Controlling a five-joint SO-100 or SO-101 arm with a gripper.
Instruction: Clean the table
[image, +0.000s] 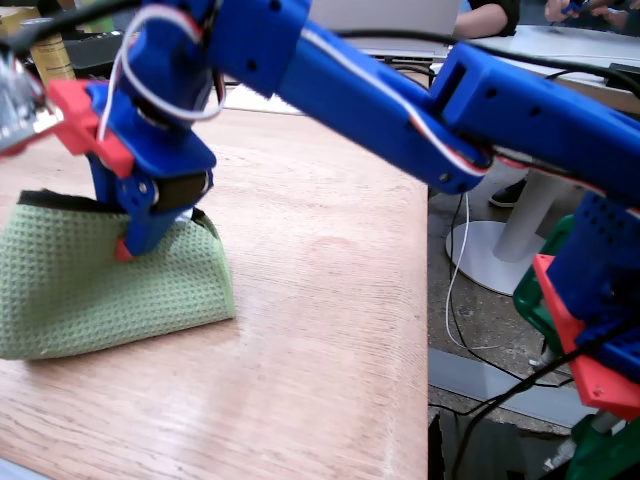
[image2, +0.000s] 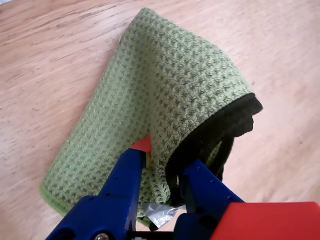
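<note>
The gripper (image2: 167, 167) was clenched on the near edge of the green cloth (image2: 165, 95), one blue finger lying on top of the waffle weave with its red tip showing, the other tucked under the dark-bordered fold on the right of the wrist view. In the fixed view the cloth (image: 90, 290) lay folded on the left of the table (image: 330, 330), near its front, with the blue arm (image: 400, 100) reaching over from the right and pressing down at the cloth's far right corner. The table, a light wood-grain top, spread bare to the right of the cloth up to its straight edge, beyond which the white pedestal base (image: 490, 255) of another table stood on the floor. By my reading the wiping step was in hand: cloth gripped and pressed to the wood. The next move seemed to call for dragging the cloth across the bare wood while keeping downward pressure, without letting the fold slip from the grasp or bunch up.
</note>
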